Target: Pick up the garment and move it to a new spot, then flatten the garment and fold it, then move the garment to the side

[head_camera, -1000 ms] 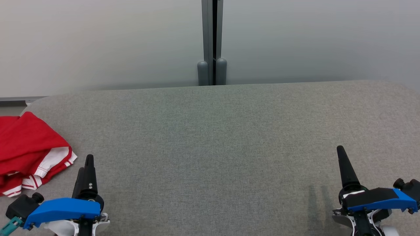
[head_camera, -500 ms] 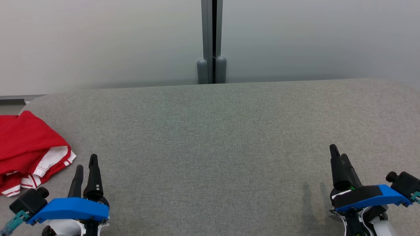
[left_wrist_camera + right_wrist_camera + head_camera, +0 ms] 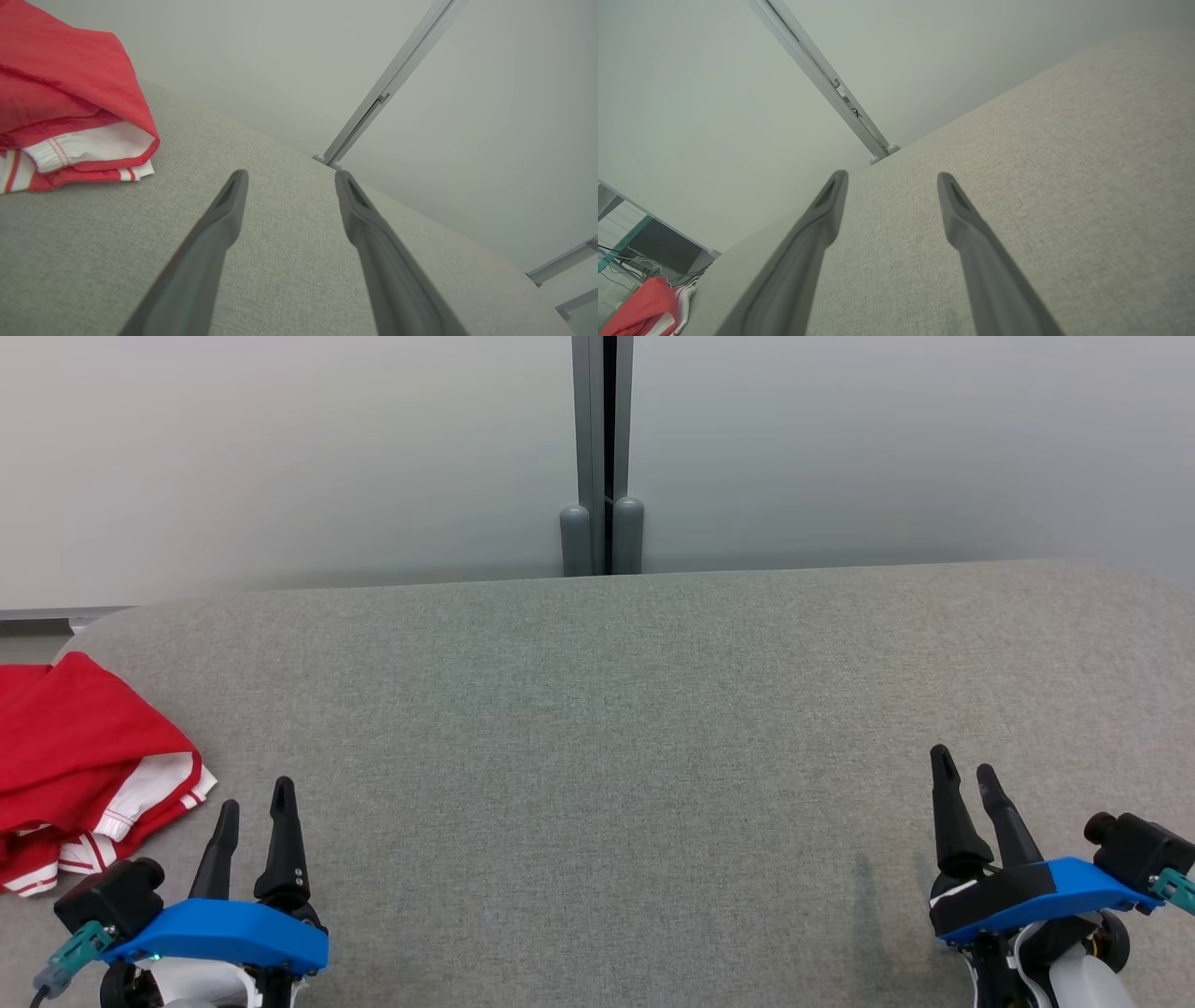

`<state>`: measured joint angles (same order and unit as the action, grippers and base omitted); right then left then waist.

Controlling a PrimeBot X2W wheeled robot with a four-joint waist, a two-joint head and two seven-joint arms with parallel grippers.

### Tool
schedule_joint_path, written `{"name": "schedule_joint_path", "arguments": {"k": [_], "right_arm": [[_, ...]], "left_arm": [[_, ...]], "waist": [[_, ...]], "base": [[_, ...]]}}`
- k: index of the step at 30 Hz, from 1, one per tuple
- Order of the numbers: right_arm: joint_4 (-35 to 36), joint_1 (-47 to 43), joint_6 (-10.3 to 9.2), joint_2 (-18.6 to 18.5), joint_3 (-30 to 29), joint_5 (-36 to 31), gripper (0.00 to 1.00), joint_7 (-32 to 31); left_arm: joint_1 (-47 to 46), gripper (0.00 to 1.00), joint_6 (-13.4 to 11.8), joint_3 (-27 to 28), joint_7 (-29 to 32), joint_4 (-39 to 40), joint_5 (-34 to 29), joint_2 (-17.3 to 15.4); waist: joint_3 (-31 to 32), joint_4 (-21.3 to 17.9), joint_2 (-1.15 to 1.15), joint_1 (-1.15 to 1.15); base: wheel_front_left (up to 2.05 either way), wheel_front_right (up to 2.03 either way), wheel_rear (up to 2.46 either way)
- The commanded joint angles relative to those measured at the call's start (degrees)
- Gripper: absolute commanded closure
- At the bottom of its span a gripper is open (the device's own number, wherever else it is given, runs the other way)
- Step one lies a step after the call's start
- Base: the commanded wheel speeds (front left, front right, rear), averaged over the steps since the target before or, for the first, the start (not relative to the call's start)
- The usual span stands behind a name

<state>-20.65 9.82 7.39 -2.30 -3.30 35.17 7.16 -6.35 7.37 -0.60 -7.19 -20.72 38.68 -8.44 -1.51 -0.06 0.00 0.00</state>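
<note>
The garment (image 3: 79, 765) is red with white striped trim and lies bunched at the left edge of the grey fabric table (image 3: 616, 709). It also shows at upper left in the left wrist view (image 3: 60, 102) and tiny at lower left in the right wrist view (image 3: 642, 308). My left gripper (image 3: 255, 801) hovers open just right of the garment, apart from it, nothing between its fingers (image 3: 224, 219). At the table's right front, my right gripper (image 3: 962, 770) is open and empty, far from the garment.
A pale partition wall with a grey vertical post (image 3: 603, 457) stands behind the table's far edge. The table's rounded left corner (image 3: 103, 625) is close to the garment. A dark monitor and cables (image 3: 654, 247) sit beyond the table's left end.
Both grippers have rolled about their wrists, so each now shows two separate fingers side by side. The left one shifted slightly right and down, the right one slightly left. The garment has not moved.
</note>
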Motion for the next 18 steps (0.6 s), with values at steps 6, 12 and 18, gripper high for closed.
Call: {"name": "schedule_joint_path", "arguments": {"k": [6, 12, 18], "right_arm": [[1.63, 2.11, 0.1, -0.51, -0.52, -5.78, 0.0, 1.29], [2.28, 2.12, 0.11, -0.56, -0.39, -9.79, 0.0, 2.22], [0.97, 1.56, 0.12, -0.58, -0.35, -13.84, 0.0, 3.01]], "left_arm": [[-2.18, 0.0, 0.12, -0.88, -1.26, 0.81, -5.28, -1.12], [-2.03, 0.0, 0.13, -1.62, -2.16, 0.97, -9.32, -1.37], [-1.23, 0.0, 0.14, -2.26, -3.0, 0.12, -12.98, -1.38]], "waist": [[-0.1, -0.07, 0.0, 0.0], [-0.25, -0.12, 0.0, 0.0], [-0.29, -0.12, 0.0, 0.0]], "base": [[0.0, 0.0, 0.0], [0.0, 0.0, 0.0], [0.0, 0.0, 0.0]]}}
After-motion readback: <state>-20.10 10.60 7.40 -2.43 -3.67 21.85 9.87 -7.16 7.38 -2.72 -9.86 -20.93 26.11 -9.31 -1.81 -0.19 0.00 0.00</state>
